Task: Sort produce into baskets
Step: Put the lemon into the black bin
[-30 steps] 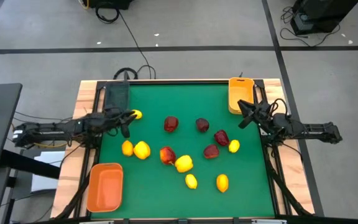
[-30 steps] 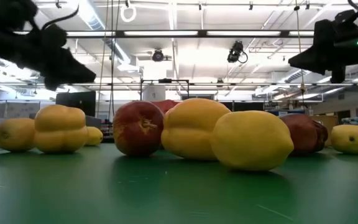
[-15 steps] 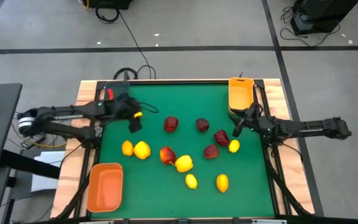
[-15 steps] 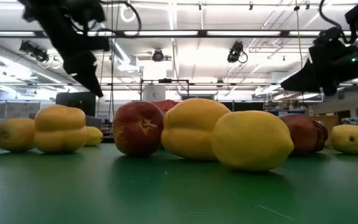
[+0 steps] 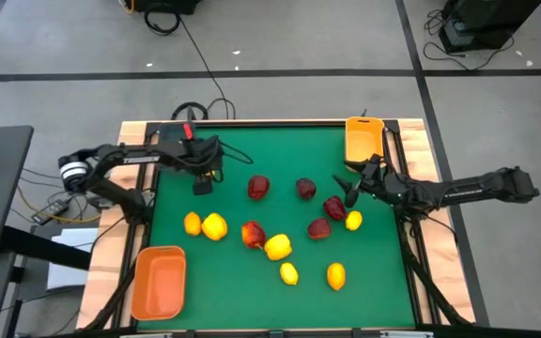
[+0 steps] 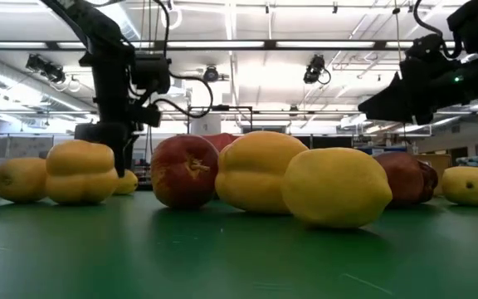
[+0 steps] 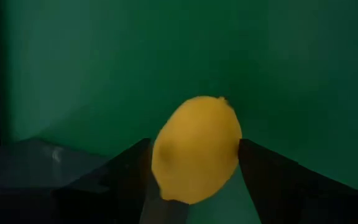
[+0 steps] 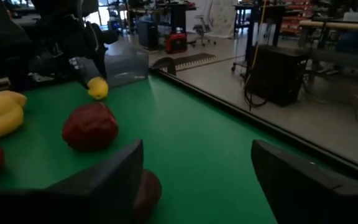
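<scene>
Produce lies scattered on the green table (image 5: 252,150): dark red apples (image 5: 258,187), bigger yellow pieces (image 5: 278,247) and small lemons (image 5: 289,273). My left gripper (image 5: 203,184) points down near the black basket (image 5: 172,137). It is open, with one finger on each side of a small lemon (image 7: 194,146) that rests on the table. My right gripper (image 5: 347,192) hovers open beside a dark red apple (image 5: 334,207), a lemon (image 5: 353,221) just nearer. A yellow-orange basket (image 5: 364,141) stands at the far right and a deeper orange basket (image 5: 160,282) at the near left. My left gripper comes at the small lemon from above, pointing down. One finger (image 7: 129,174) stands close against each of the lemon's two sides. Whether the fingers touch it, I cannot tell. The lemon sits on the table.
Wooden rails (image 5: 130,188) frame the table on both sides. The middle of the table is crowded with fruit, including two yellow pieces (image 5: 205,225) near the left arm. There is bare green near the far edge and along the near edge.
My left arm has reached toward the table's right. Its gripper has tipped to point down and come down over the small lemon, which has stayed in place. My right gripper has moved away from the yellow-orange basket, toward the near-left and the dark red apples.
</scene>
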`<action>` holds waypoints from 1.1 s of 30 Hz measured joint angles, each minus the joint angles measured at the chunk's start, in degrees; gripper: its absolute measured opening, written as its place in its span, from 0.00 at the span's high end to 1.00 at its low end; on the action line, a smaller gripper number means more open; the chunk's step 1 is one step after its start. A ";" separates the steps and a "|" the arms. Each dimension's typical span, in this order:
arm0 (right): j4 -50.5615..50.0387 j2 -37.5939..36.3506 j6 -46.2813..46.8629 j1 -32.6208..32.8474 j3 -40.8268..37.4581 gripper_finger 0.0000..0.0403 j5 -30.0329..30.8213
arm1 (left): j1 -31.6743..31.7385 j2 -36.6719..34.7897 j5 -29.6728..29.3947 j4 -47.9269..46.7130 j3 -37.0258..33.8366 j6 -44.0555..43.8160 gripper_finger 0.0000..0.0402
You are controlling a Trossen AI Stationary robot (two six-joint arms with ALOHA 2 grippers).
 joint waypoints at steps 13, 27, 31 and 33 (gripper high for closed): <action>10.06 6.29 -0.16 -4.01 0.01 0.21 -1.79 | 1.40 6.20 -2.01 0.78 1.66 2.54 0.46; 11.80 6.30 2.04 -3.38 0.04 0.36 -3.51 | 1.67 6.50 -6.06 -11.83 19.99 -3.85 0.55; 11.54 6.30 3.12 -3.14 0.04 0.37 -3.47 | 4.53 5.54 -7.56 -16.41 24.33 -9.70 0.55; 10.90 6.33 3.78 -3.14 0.04 0.37 -3.47 | 7.12 4.15 -7.77 -18.36 24.18 -13.03 0.55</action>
